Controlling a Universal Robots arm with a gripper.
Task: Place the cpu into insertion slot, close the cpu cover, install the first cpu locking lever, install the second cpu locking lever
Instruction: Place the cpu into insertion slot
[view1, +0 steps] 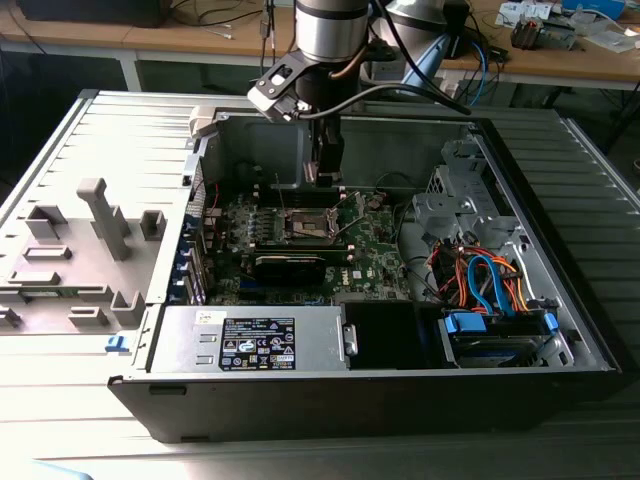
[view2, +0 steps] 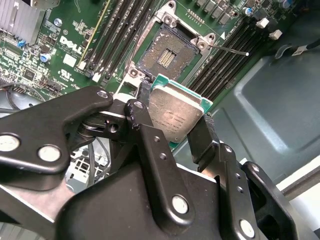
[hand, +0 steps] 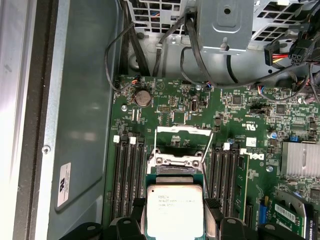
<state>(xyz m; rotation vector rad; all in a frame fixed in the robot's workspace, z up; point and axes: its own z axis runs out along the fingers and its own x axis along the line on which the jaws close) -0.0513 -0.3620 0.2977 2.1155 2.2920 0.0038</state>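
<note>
My gripper (view2: 175, 114) is shut on the cpu (view2: 176, 116), a flat square chip with a dull silver top and green rim, pinched by its edges between the two black fingers (hand: 212, 207). The cpu (hand: 174, 210) hangs above the motherboard, close to the insertion slot (view2: 167, 54). That slot lies open, with a dark frame and a brownish pin field. The cpu cover (hand: 181, 134) stands swung up at the slot's far side. Two thin wire locking levers (hand: 208, 150) are released beside it. In the exterior view the gripper (view1: 325, 178) hovers over the slot (view1: 308, 228) inside the case.
Long black memory slots (hand: 127, 175) flank the socket on both sides. The open computer case has a metal wall (hand: 80, 125), a drive cage (view1: 450, 205), coloured cables (view1: 485, 280) and a power supply (view1: 255, 340). A grey fixture block (view1: 100, 215) stands at the exterior view's left.
</note>
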